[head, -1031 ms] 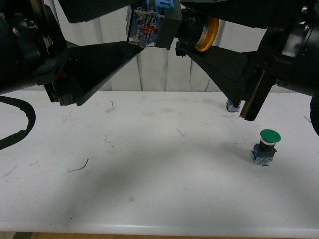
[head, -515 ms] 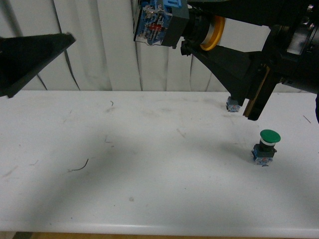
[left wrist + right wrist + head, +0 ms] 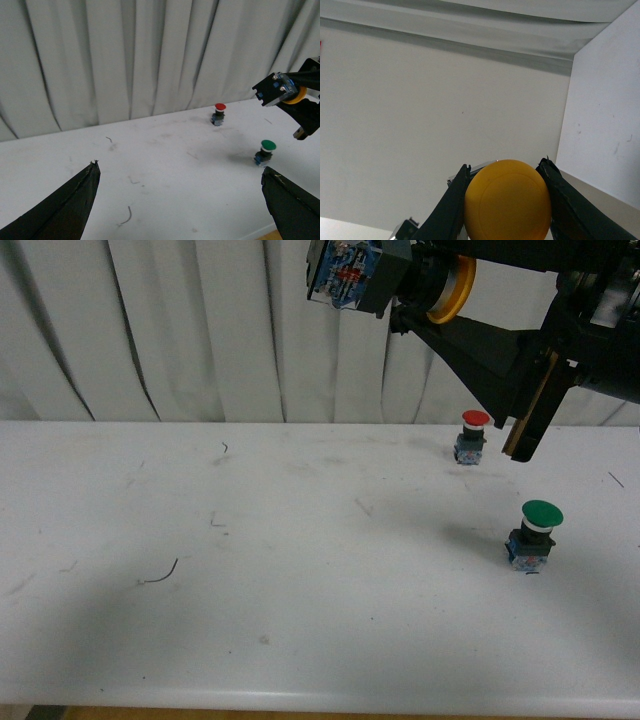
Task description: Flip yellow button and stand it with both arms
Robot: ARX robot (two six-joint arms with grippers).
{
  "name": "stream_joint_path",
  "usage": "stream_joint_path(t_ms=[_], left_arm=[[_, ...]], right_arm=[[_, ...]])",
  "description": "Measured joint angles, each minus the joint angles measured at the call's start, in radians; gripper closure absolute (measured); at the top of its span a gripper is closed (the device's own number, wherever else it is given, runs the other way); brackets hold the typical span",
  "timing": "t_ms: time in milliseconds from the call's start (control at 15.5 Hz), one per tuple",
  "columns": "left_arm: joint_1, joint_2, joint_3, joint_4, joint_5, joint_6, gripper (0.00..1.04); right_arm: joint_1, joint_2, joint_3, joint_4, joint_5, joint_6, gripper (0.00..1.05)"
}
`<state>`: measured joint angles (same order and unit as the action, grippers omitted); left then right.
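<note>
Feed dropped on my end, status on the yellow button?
Left pincer open, empty. Right pincer shut on yellow button, aloft, sideways. Red button, green button upright on table.

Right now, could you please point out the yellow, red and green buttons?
yellow button [image 3: 507, 200], right wrist view, middle of its cap face.
red button [image 3: 476, 418], front view, its cap.
green button [image 3: 542, 512], front view, its cap top.
</note>
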<state>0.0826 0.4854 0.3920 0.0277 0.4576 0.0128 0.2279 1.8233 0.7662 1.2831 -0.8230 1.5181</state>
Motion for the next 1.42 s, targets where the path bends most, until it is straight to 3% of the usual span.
stream_joint_path(t_ms=[64,129,258,451,580,1417], left_arm=[[0.011,-0.071,0.000,-0.051,-0.041,0.034,0.08],[-0.060,-0.134,-0.016,-0.024,-0.239,0.019,0.20],[-0.086,-0.185,-0.092,-0.005,-0.430,0.007,0.40],[-0.083,-0.240,-0.195,0.017,-0.458,-0.006,0.78],[-0.083,-0.369,-0.234,-0.064,-0.458,-0.006,1.02],[-0.083,-0.448,-0.348,-0.033,-0.458,-0.011,1.03]], right_arm=[[0.001,0.000,0.000,0.000,-0.001,0.000,0.69],[0.002,0.001,0.001,0.000,-0.005,0.000,0.69],[0.001,0.001,0.001,0.001,-0.008,-0.001,0.69],[0.008,0.001,0.001,0.001,-0.006,-0.002,0.69],[0.008,0.001,0.001,0.000,-0.006,-0.006,0.69],[0.034,-0.003,-0.002,0.000,-0.005,-0.031,0.69]])
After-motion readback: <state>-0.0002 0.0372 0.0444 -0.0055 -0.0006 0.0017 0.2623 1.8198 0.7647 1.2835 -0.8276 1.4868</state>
